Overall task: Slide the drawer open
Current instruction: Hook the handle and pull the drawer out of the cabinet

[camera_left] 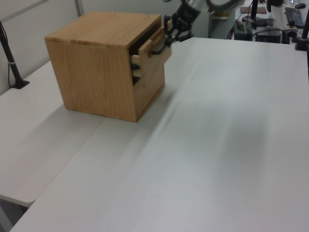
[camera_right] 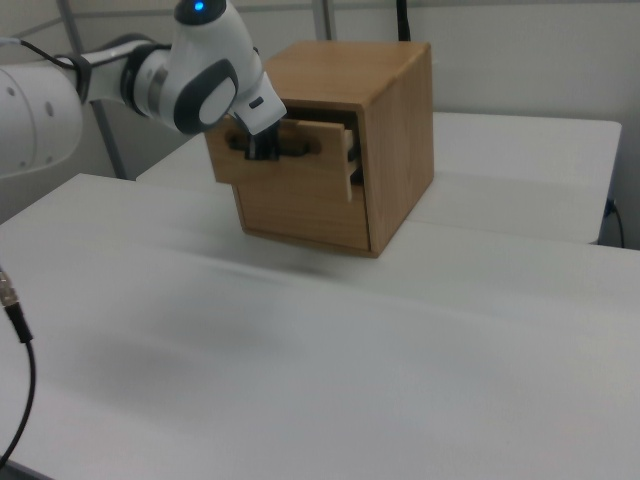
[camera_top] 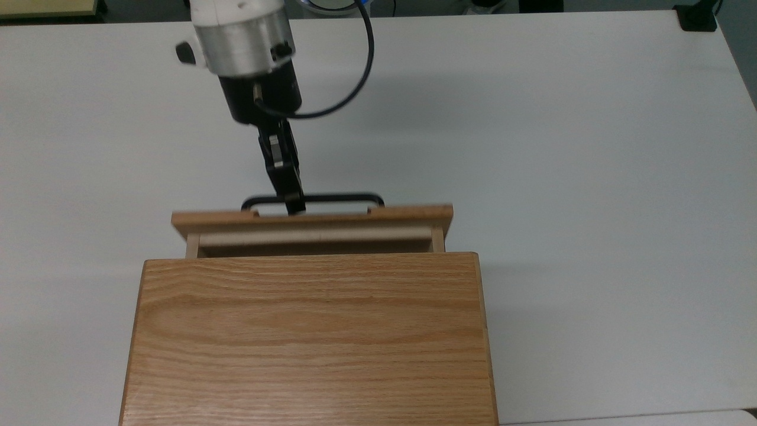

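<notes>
Top view: the drawer (camera_top: 313, 222) is the upper one of a wooden cabinet (camera_top: 307, 337) and stands partly slid out toward 12 o'clock, its wider front panel clear of the cabinet front and a strip of the light tray interior exposed between them. The black bar handle (camera_top: 331, 197) runs across the front panel, on its 12 o'clock face. The gripper (camera_top: 294, 205) meets the handle left of the bar's centre; its fingers are drawn close together on the bar, with no gap visible between them.

Left view: the drawer (camera_left: 153, 47) projects from the cabinet front at about 3 o'clock from the cabinet body, with the gripper (camera_left: 170, 35) at the handle. A second, lower drawer front (camera_left: 150, 89) remains flush.

Handling judgement: the drawer is rigid oak, light when empty, and should run straight on its guides. The thin, stiff metal handle is the correct hold. An off-centre grip may skew the tray, so the pull should stay square to the front.

The cabinet rests on a white table (camera_top: 562, 148).
</notes>
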### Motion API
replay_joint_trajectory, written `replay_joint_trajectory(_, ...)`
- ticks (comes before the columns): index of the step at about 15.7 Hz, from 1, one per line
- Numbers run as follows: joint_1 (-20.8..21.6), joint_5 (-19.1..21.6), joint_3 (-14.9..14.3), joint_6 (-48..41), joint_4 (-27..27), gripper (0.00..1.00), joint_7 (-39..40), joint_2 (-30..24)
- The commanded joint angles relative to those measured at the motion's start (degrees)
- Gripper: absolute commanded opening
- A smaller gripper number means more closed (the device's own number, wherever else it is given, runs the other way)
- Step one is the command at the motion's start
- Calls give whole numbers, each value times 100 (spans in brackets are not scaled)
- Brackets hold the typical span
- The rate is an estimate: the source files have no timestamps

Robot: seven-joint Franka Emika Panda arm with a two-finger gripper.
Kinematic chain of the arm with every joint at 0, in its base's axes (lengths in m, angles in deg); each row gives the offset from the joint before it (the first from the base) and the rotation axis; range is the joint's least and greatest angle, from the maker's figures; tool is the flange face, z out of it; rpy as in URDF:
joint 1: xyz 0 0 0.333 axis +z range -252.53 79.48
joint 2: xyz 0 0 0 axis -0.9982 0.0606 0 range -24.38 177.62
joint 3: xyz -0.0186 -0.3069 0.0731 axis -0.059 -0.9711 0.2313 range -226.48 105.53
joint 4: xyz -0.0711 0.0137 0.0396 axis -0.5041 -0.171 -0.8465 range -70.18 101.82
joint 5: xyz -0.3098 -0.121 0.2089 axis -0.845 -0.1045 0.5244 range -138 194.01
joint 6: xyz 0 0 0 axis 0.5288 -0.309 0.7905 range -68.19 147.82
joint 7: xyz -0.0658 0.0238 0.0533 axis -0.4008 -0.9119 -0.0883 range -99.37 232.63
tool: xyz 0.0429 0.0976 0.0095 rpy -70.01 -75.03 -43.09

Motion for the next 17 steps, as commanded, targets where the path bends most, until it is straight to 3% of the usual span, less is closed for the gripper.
replay_joint_trajectory(1, -119, 17, 42, -1069, 616, 0, 972, -851)
replay_joint_trajectory(9, -314, -475, 33, -2538, 1143, 1, 1782, -1705)
replay_joint_trajectory(13, -305, -651, 33, -2819, 1354, 9, 1800, -1846)
replay_joint_trajectory(14, -305, -686, 33, -2890, 1354, 16, 1800, -1846)
replay_joint_trajectory(15, -305, -687, 33, -2908, 1354, 30, 1792, -1855)
replay_joint_trajectory(16, -322, -687, 33, -2908, 1320, 57, 1791, -1863)
replay_joint_trajectory(17, -323, -678, 7, -2908, 1276, 75, 1791, -1898)
